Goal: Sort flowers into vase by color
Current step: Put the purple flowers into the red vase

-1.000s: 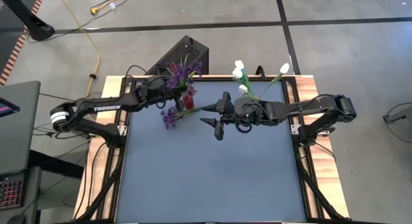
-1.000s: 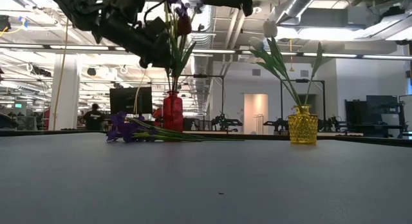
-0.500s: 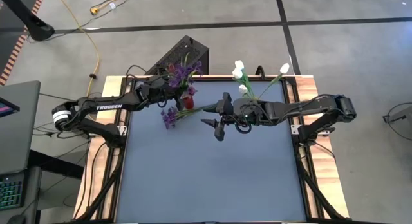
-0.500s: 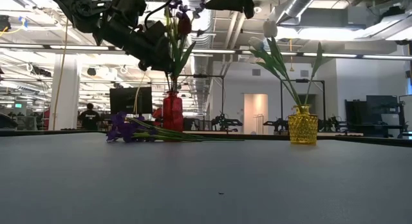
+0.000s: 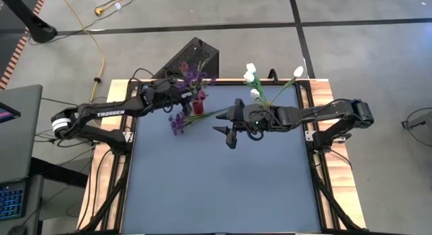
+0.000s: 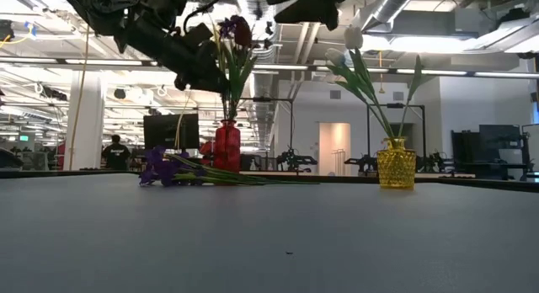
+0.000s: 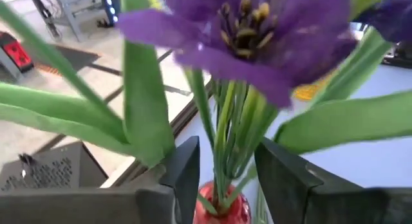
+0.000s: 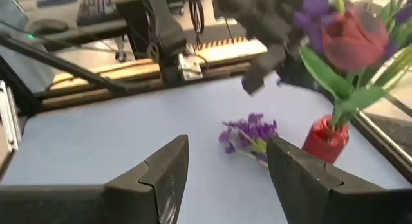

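A red vase [image 5: 198, 107] [image 6: 226, 146] stands at the far left of the blue mat with purple flowers [image 7: 251, 24] and a red bud [image 8: 351, 34] in it. My left gripper [image 7: 225, 153] is open high above the vase, one finger on either side of their green stems [image 7: 225, 121]. A bunch of purple flowers [image 5: 179, 121] [image 8: 248, 130] lies flat on the mat beside the vase. White tulips [image 5: 251, 76] stand in a yellow vase [image 6: 396, 162] at the far right. My right gripper [image 5: 225, 135] [image 8: 226, 143] hangs open over the mat's middle, holding nothing.
A black box [image 5: 196, 56] sits on the floor behind the table. The near half of the mat [image 5: 223, 188] is bare. The table's wooden rails [image 5: 101, 154] run along both sides. A person [image 6: 122, 150] shows far off in the room.
The flower heads above the red vase have sunk lower, their stems sliding down between my left gripper's fingers. The purple flowers on the mat and both vases have stayed where they were.
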Controlling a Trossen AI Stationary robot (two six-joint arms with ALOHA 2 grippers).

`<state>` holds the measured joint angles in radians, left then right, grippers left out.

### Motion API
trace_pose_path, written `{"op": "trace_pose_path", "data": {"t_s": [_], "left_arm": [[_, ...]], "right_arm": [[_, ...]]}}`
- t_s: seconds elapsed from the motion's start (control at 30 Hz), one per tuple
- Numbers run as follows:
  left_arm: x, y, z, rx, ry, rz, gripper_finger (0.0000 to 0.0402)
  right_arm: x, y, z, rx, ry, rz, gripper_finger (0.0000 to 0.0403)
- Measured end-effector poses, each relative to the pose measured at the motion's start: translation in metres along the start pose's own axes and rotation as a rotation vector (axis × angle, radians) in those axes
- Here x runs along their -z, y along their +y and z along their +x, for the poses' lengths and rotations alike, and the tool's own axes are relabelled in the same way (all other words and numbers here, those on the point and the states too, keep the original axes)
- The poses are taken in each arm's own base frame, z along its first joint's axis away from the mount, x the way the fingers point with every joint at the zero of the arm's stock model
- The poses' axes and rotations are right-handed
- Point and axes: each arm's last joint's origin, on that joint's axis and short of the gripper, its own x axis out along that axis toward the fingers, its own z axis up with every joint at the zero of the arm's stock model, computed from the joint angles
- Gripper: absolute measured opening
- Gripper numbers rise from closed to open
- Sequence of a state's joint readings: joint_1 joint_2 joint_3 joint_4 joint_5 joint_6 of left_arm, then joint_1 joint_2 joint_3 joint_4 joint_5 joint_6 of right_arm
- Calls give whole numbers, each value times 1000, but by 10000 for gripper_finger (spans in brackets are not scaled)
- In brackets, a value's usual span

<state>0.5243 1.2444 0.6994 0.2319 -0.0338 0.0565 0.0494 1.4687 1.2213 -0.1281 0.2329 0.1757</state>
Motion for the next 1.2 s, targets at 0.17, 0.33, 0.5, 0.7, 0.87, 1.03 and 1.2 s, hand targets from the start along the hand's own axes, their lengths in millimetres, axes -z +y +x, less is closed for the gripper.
{"op": "trace_pose_path", "data": {"t_s": [0.17,0.33,0.5,0.7,0.87,1.03,1.2], "left_arm": [[-3,0,-13,19,20,-28,141],[-5,-1,-26,76,47,-57,141],[-3,-1,-41,97,108,-74,142],[1,-2,-58,105,192,-120,142],[4,-8,-68,124,242,-176,142],[6,-15,-74,152,283,-225,142],[6,-22,-76,173,298,-275,142]], "right_arm": [[5,-1,-1,10,60,-14,233],[15,-7,-2,17,164,-24,233],[19,-22,3,-1,237,-9,233],[33,-50,24,39,337,-83,233],[55,-78,59,10,412,-131,233],[73,-114,85,4,476,-159,233],[91,-145,112,-30,578,-216,233]]}}
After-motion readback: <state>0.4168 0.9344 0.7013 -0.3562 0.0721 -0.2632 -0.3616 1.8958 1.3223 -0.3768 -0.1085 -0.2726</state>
